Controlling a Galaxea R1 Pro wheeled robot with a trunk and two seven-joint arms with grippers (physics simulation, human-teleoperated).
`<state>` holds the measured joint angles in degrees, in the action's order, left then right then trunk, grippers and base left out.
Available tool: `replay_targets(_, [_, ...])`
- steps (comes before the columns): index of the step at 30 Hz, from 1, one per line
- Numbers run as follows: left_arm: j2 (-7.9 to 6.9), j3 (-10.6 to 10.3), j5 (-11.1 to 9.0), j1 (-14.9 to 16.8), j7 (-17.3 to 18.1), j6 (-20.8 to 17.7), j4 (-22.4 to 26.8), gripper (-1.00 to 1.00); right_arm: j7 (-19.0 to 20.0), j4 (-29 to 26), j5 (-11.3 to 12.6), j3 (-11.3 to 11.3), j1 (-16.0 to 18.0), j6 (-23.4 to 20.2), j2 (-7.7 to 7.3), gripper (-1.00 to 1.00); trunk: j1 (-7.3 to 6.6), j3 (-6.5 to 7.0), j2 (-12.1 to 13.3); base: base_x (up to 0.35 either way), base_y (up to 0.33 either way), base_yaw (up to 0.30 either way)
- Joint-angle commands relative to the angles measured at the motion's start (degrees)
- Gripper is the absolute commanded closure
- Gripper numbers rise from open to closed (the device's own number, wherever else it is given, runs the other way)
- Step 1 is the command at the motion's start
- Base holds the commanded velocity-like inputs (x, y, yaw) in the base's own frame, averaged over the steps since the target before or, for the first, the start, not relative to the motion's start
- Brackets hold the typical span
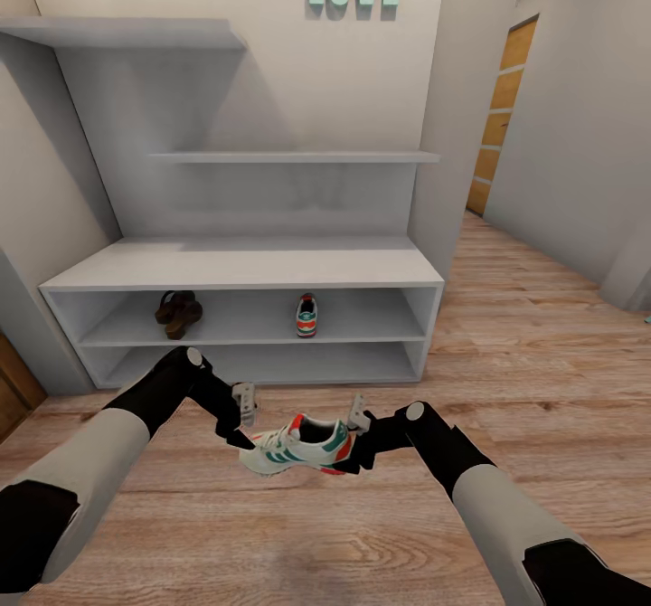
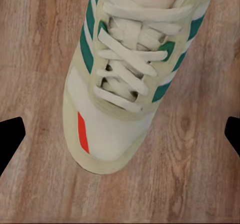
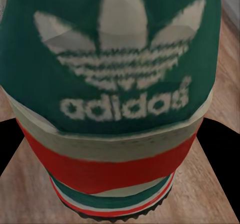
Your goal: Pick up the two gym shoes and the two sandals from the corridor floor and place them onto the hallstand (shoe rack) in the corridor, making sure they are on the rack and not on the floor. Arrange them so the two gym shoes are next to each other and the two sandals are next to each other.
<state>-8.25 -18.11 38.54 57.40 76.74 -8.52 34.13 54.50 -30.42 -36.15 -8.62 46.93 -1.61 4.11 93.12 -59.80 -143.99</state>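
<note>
A white gym shoe [image 1: 298, 448] with teal stripes and a red heel band lies lengthwise between my two grippers, low over the corridor floor [image 1: 506, 335]. My right gripper [image 1: 359, 443] is shut on its heel [image 3: 115, 58], with a dark finger [image 3: 220, 149] against each side. At the toe [image 2: 107, 134], my left gripper [image 1: 242, 425] stands open, its fingertips [image 2: 10, 139] wide apart and clear of the shoe. On the hallstand [image 1: 244, 267], the upper low shelf holds the second gym shoe [image 1: 307, 315] and, further left, the brown sandals [image 1: 178, 312] close together.
The hallstand's bottom shelf [image 1: 271, 362] and broad top are bare. Stepped wall shelves [image 1: 289, 157] rise above it. Walls close in on the left, and a wooden door [image 1: 11, 389] shows there. The corridor runs on to the right, towards another wooden door [image 1: 502, 108].
</note>
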Motion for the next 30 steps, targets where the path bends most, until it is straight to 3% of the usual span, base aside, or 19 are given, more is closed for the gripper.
replay_targets(1, [-0.02,0.0,0.0,0.0,0.0,0.0,0.0,-1.00,0.0,0.0,0.0,0.0,0.0,0.0,0.00,1.00,0.00,0.00,0.0,0.000,0.000,0.000])
replay_targets(6, [-1.07,0.0,0.0,0.0,0.1,0.1,0.5,-1.00,-0.4,0.0,0.0,0.0,0.0,-0.1,-0.07,1.00,0.00,0.00,0.0,0.000,0.000,0.000])
replay_targets(16, [-1.73,0.0,0.0,0.0,0.0,0.0,0.7,-1.00,-0.6,0.0,-0.1,0.0,0.0,-0.1,-0.20,1.00,0.00,0.00,0.0,0.000,0.000,0.000])
replay_targets(23, [-3.33,0.1,0.0,0.0,-0.7,-0.1,0.7,-1.00,-1.4,0.0,-0.1,0.0,0.0,-0.2,-0.38,1.00,0.00,0.00,0.0,0.000,0.000,0.000])
replay_targets(26, [-3.96,0.2,0.1,0.0,-3.4,-0.2,0.3,-1.00,-4.0,0.1,-0.1,0.0,0.0,-0.3,-1.06,1.00,0.00,0.00,0.0,0.000,0.000,0.000])
replay_targets(30, [-4.93,0.2,-0.1,0.0,-10.4,-0.3,-2.6,-1.00,-9.9,0.9,-0.1,0.1,0.0,-0.4,-1.94,1.00,0.00,0.00,0.0,0.000,0.000,0.000])
